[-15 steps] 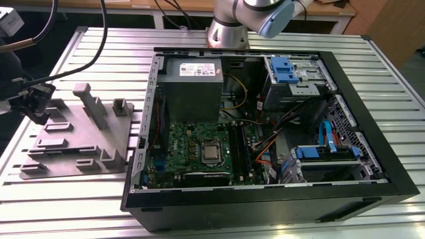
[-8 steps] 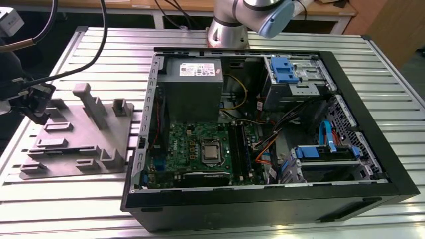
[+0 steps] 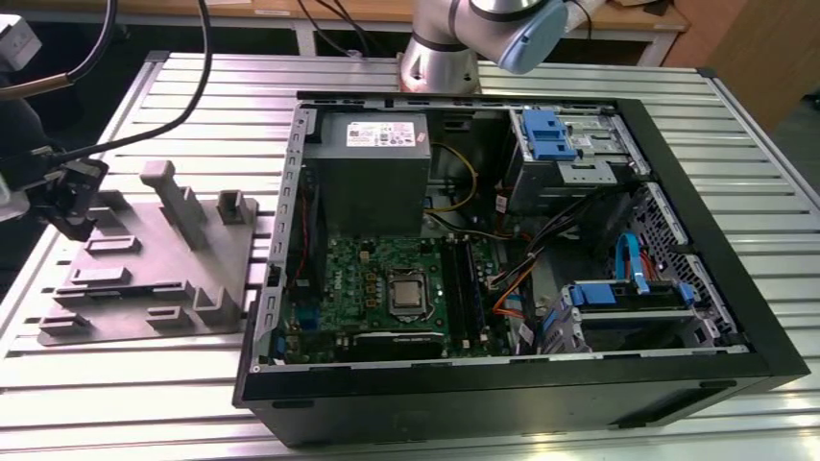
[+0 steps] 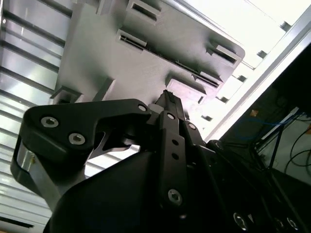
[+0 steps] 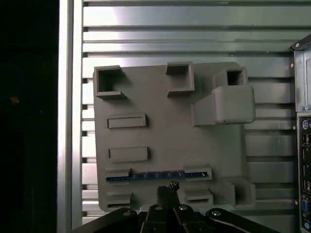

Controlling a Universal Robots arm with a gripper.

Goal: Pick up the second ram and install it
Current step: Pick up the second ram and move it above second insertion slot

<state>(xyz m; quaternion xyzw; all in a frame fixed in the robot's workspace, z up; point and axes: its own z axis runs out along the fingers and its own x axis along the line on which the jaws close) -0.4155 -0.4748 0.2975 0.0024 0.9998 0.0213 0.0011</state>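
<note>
Pick-up stage: the gripper [image 5: 167, 186], fingers clenched on nothing, hovers above the 2nd ram [image 5: 156, 175] in the holder tray [image 5: 160, 104]; grasping needs them parted

The claw [image 3: 67, 204] hangs above the grey holder tray [image 3: 141, 279] beside the open computer case [image 3: 513, 394].

Your exterior camera looked down steeply from the near side onto the open computer case [image 3: 487, 394], with the grey holder tray [image 3: 141, 264] at the exterior view's left. Both wrist cameras sat close above that shared tray: the first faced straight down, the second slanted past the gripper [image 4: 167, 94].
</note>
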